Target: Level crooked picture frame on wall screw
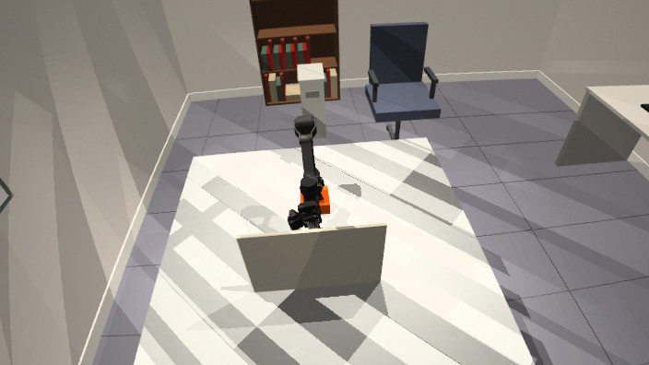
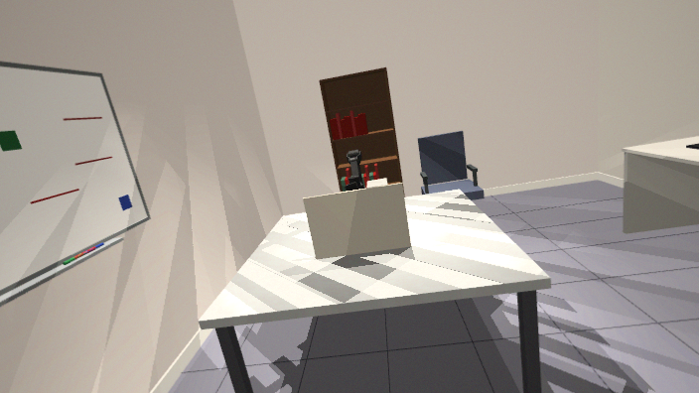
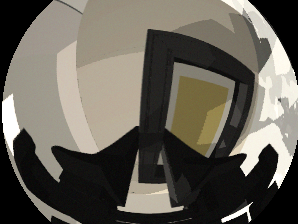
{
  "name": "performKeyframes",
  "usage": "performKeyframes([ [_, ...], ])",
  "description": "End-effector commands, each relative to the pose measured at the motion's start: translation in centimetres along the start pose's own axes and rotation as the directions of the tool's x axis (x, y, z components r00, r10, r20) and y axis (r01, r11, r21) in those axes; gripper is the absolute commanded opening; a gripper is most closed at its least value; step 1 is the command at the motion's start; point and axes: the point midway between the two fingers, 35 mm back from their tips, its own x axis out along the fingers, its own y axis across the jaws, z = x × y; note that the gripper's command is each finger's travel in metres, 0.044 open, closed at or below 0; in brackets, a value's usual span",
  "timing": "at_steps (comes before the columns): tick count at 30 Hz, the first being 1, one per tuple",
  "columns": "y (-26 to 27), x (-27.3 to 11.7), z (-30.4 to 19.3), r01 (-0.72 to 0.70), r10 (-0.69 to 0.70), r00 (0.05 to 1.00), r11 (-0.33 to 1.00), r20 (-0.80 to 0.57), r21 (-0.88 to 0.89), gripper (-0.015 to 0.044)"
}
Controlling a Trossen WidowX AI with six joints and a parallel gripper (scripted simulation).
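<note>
The picture frame (image 3: 200, 52) shows only in the wrist view, with a black border, a pale mat and an ochre picture. It is in front of the beige wall panel (image 1: 350, 258) (image 2: 377, 218). My gripper (image 3: 151, 131) is shut on the frame's side bar, near the lower corner at the bottom of the wrist view. The top and exterior views see the panel's back, which hides the frame and my fingertips. The screw and the notched strip are out of sight. The wrist view is strongly curved, so I cannot tell whether the frame is level.
The black arm (image 1: 308, 158) (image 2: 354, 171) stands behind the panel, by an orange block (image 1: 324, 207) on the white table (image 1: 438, 323) (image 2: 472, 288). A bookcase (image 1: 295, 32) (image 2: 357, 94) and a blue chair (image 1: 398, 52) (image 2: 442, 159) are beyond the table, and a whiteboard is on the left wall.
</note>
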Motion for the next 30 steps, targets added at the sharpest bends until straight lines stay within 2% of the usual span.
performKeyframes([
  [1,0.40,0.03,-0.22,-0.013,0.013,1.000,1.000,0.002,-0.005,0.0000],
  [30,0.22,0.04,-0.28,-0.013,0.013,1.000,1.000,0.002,-0.005,0.0000],
])
